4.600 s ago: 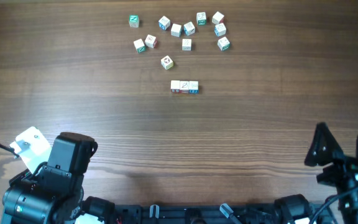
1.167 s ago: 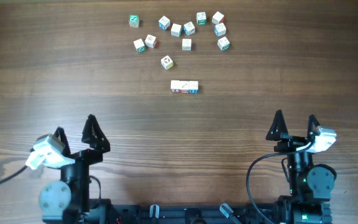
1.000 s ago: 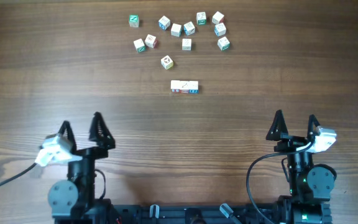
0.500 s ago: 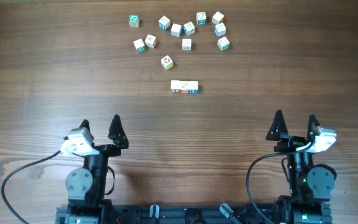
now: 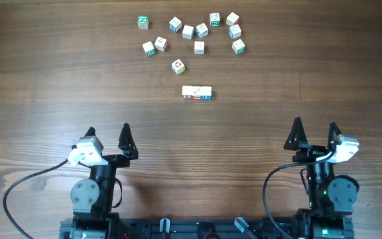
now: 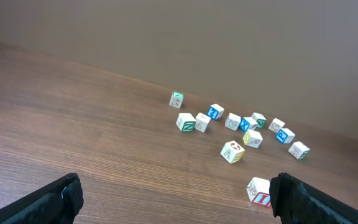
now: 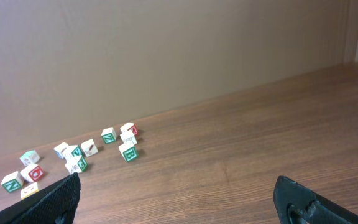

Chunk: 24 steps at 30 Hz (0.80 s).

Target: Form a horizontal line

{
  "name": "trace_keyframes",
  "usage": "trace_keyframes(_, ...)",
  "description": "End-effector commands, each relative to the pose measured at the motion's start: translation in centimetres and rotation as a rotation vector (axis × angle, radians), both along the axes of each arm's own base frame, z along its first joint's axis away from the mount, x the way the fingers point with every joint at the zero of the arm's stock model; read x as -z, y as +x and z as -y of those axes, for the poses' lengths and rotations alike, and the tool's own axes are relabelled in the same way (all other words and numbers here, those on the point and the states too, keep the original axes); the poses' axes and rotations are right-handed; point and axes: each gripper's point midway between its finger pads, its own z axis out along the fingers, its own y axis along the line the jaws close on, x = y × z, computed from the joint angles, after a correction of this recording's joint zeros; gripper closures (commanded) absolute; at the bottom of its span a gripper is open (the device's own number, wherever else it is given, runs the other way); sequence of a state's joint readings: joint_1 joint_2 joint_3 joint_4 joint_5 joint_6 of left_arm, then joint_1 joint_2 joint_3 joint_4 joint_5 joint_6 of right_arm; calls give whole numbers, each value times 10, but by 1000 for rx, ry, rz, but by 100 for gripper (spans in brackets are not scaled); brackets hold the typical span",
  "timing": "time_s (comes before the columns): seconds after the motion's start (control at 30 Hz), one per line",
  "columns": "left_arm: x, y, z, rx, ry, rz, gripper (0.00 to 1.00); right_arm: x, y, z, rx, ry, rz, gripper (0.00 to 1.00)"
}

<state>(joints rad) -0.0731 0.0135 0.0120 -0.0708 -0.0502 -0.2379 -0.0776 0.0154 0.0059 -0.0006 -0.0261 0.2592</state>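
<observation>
Below the loose cubes [image 5: 199, 47], the horizontal line [image 5: 196, 93] shows illegible marks.

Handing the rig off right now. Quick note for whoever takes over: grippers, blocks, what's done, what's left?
Left gripper: open, empty, well short of the blocks.
Right gripper: open, empty, also well short of them.
Row of three blocks: touching side by side, straight left to right.
Loose blocks: twelve, scattered beyond the row, none touching it.
Done: a horizontal line looks formed.
Left: probably nothing, unless the line should take more blocks.
</observation>
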Motion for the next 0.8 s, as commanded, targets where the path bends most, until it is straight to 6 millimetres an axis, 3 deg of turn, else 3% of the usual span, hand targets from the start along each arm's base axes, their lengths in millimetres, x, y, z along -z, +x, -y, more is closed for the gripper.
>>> trace_keyframes(0.0,1,-1,7,39,18,4,0,-3,-1,-2,-12,-17,11,0)
trace_keyframes(0.77,1,0,7,42,19,2,0,-3,-1,0,-3,-52,11,0)
